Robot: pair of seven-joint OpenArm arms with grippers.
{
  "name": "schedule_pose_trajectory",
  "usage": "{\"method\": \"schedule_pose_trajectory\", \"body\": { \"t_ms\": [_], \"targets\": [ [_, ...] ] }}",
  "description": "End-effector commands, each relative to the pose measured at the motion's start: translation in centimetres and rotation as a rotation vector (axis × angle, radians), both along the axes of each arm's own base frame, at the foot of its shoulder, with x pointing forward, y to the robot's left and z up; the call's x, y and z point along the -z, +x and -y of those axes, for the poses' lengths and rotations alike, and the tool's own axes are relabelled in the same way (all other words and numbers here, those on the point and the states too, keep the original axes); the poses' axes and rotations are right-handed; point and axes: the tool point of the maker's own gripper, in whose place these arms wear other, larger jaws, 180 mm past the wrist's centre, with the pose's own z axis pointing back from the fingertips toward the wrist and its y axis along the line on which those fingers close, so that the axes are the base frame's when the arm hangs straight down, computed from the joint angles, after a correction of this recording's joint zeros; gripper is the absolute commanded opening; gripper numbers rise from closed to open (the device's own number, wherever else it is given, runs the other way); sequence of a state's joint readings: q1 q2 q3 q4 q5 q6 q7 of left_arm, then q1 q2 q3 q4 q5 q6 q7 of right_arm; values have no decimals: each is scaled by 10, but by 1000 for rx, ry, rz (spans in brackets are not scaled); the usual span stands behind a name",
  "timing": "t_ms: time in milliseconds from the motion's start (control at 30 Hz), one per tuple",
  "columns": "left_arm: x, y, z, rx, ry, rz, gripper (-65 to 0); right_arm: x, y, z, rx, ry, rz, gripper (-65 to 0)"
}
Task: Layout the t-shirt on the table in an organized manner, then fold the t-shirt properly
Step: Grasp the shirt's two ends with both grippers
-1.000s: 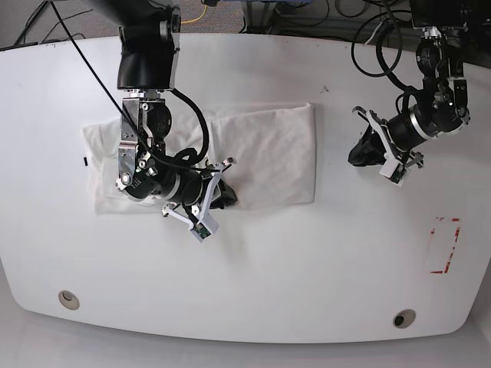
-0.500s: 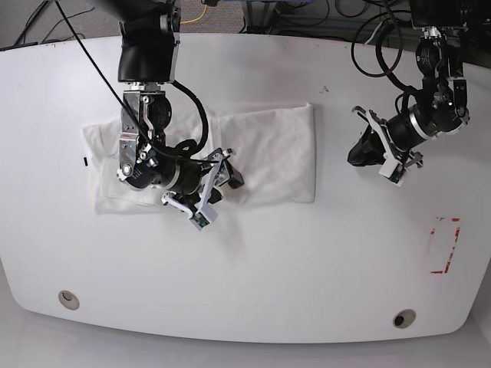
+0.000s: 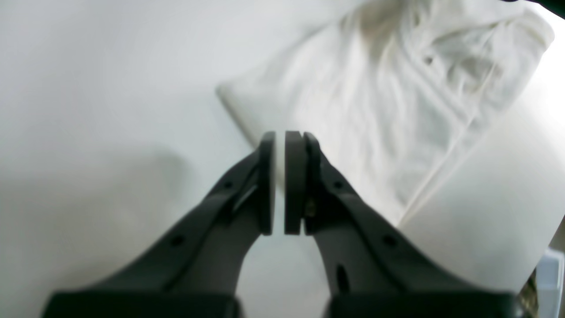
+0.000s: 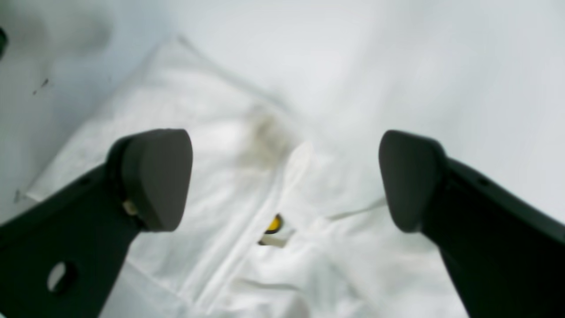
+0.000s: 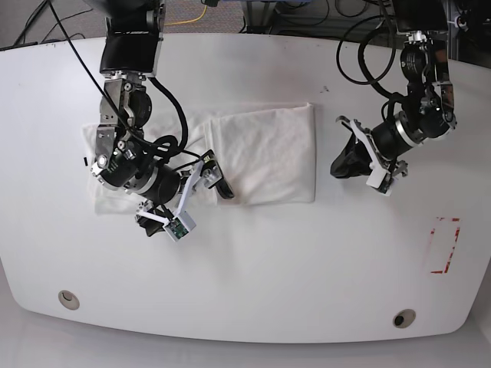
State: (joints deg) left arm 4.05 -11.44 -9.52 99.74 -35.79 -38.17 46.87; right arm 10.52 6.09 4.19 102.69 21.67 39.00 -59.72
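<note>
T-shirt [image 5: 265, 157] lies folded into flat band on worktop [image 5: 253, 268], upper left of centre. Right pincer [image 4: 284, 176] well above shirt, jaws spread wide, nothing between them (small yellow spot of print shows at fold below). Left pincer [image 3: 280, 183] closed, pads nearly touching, empty, over bare worktop just beside shirt's right edge. Red tape rectangle [image 5: 445, 245] well apart, near right edge.

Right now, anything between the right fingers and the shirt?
Nothing visible. The right fingers stand open directly over the shirt, with only bare cloth in the gap between them. The left gripper is off to the side over the table.
</note>
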Motion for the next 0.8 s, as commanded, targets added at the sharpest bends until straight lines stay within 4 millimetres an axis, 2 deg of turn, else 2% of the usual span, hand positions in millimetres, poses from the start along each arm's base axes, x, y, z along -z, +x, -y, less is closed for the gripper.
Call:
{"method": "schedule_pose_trajectory", "body": {
  "t_ms": [0, 133, 333, 467, 600, 767],
  "targets": [
    [-17, 16, 9, -11, -67, 55, -603, -14, -3, 0, -12, 4, 53, 0],
    [-9, 30, 16, -30, -122, 22, -574, -7, -14, 8, -13, -27, 39, 0],
    [8, 39, 16, -38, -140, -34, -574, 9, -28, 22, 21, -25, -7, 0],
    [20, 31, 30, 31, -107, -71, -575, 8, -30, 39, 74, -22, -4, 0],
    [29, 19, 49, 126, -70, -97, -575, 5, -33, 47, 97, -25, 8, 0],
    [32, 16, 57, 143, -69, -107, -576, -1, -37, 53, 115, -31, 26, 0]
  ]
}}
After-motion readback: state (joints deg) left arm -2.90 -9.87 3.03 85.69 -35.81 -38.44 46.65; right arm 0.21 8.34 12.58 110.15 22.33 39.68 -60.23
